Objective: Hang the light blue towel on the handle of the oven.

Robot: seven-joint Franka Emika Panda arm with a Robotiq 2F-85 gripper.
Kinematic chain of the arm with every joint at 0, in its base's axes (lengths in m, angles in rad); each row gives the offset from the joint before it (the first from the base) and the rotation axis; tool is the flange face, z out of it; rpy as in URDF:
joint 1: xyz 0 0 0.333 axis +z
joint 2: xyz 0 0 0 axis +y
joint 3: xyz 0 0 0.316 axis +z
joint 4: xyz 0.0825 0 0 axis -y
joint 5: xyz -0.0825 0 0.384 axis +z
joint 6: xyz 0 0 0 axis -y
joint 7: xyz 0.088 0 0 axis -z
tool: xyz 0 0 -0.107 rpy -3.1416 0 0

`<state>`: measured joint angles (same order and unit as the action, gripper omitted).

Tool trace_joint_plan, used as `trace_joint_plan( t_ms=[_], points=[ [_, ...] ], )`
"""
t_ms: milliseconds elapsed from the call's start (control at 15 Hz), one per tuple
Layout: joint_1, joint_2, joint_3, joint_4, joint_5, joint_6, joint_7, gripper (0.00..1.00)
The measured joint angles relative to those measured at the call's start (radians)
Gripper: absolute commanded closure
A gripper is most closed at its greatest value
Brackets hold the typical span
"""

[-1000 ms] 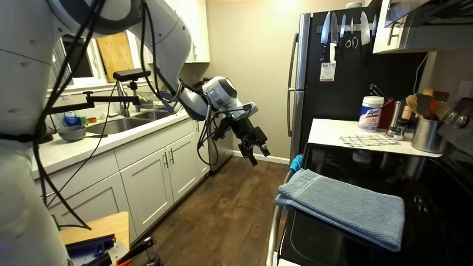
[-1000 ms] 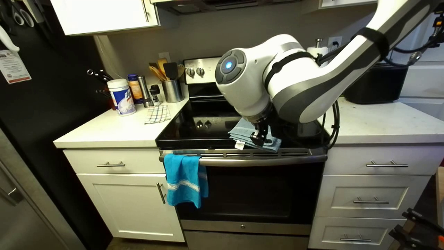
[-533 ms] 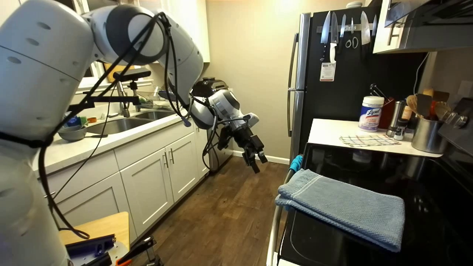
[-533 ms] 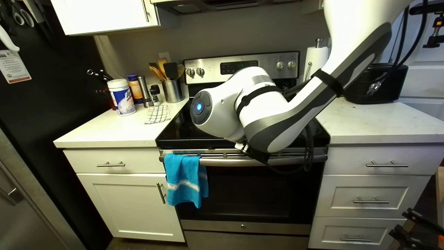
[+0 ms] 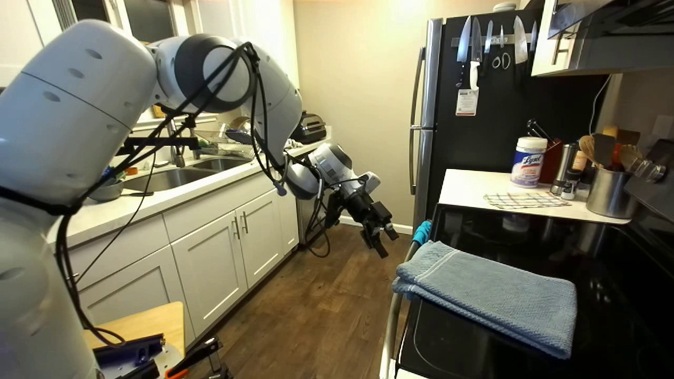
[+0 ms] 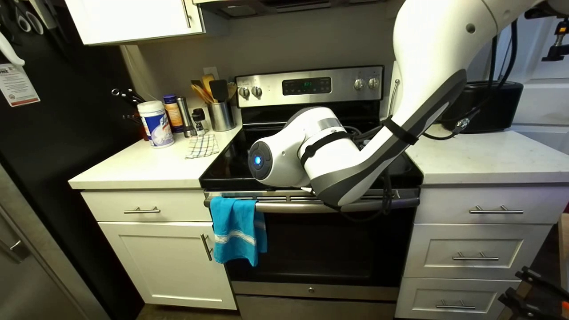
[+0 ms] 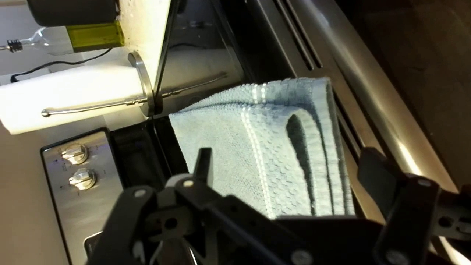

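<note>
Near the front of the oven [image 6: 311, 249], the gripper [image 7: 287, 167] hangs in the air, its fingers spread wide and holding nothing. Beyond it the light blue towel [image 5: 489, 295] lies folded on the cooktop [image 5: 621, 295], its striped end at the front edge, toward the handle [image 7: 368, 84]; it has yet to be hung. In an exterior view the arm [image 6: 413, 104] hides the gripper and nearly all of the light blue towel, so how high the fingers stand above it is hard to tell.

The folds gape at the striped end, so a shallow pinch could catch only the top layer and let the rest slide open when lifted. Reaching too deep would likely press the fingers on the hard cooktop. One finger shows beside the handle in the wrist view and might knock it on the way down.

A bright blue towel [image 6: 238, 231] hangs over one end of the handle, taking up room and liable to snag. Farther off, a paper roll [image 7: 73, 97] stands on the counter [image 6: 489, 153]; across the cooktop are a checked cloth [image 5: 526, 200], a utensil pot [image 5: 611, 195] and a wipes tub [image 5: 528, 163], then the refrigerator [image 5: 505, 116], all seemingly out of the path.
</note>
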<state>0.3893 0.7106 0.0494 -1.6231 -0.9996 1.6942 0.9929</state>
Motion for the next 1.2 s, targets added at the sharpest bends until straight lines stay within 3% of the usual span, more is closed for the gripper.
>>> trace_joint_plan(
  t_ms=[600, 1200],
  points=[
    [-0.007, 0.055, -0.003, -0.001, -0.222, 0.009, -0.006, 0.00],
    [-0.042, 0.092, -0.002, 0.000, -0.303, 0.039, -0.006, 0.00]
  ],
)
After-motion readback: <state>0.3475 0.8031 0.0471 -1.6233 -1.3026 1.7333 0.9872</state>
